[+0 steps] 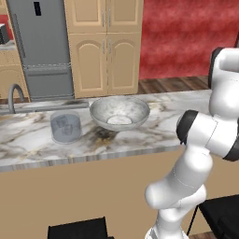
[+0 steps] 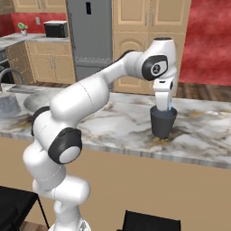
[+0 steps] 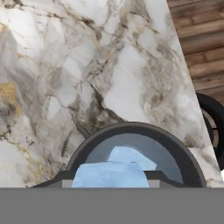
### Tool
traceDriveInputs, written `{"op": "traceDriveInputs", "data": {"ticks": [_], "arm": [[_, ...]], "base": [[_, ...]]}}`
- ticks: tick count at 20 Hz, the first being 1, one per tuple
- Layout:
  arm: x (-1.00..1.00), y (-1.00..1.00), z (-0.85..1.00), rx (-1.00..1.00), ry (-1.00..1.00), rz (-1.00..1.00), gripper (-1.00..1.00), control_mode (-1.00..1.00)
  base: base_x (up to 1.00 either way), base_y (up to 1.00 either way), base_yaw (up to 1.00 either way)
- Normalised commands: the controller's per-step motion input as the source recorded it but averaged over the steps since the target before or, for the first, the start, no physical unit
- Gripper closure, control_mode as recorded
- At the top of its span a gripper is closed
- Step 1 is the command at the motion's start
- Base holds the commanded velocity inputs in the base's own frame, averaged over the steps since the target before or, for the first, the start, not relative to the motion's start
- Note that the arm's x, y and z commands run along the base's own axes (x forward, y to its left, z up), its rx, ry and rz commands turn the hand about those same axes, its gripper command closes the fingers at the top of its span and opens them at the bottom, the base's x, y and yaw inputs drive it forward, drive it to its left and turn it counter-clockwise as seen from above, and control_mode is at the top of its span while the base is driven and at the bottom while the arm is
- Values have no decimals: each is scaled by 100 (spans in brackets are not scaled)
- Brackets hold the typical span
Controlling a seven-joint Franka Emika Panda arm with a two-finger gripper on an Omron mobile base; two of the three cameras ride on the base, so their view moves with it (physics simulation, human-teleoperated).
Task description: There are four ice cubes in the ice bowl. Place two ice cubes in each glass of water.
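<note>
A: The fingers (image 2: pixel 163 107) grip an ice cube (image 3: pixel 111 175) just over the dark charcoal glass (image 2: pixel 163 122) on the bench (image 2: pixel 203 131).

B: Released off-centre, it could strike the rim and skid away.

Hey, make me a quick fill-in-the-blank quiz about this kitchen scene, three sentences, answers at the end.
1. The gripper hangs directly above the ______ glass.
2. The pale blue ice cube sits between the gripper's ______.
3. In the left base view, the translucent glass stands to the ______ of the ice bowl.

Missing words: dark; fingers; left
</note>
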Motion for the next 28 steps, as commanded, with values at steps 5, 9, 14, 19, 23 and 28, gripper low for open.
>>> {"op": "traceDriveInputs", "data": {"ticks": [5, 9, 14, 19, 23, 28], "arm": [[6, -1, -20, 0, 0, 1, 100, -100], [7, -2, -17, 0, 0, 1, 100, -100], [11, -6, -14, 0, 0, 2, 100, -100], [0, -3, -2, 0, -5, 2, -100, -100], [-1, -2, 0, 1, -10, 2, -100, -100], [-1, -2, 0, 1, -11, 2, -100, -100]], "base": [[0, 0, 0], [0, 0, 0], [0, 0, 0], [0, 0, 0], [0, 0, 0], [0, 0, 0]]}}
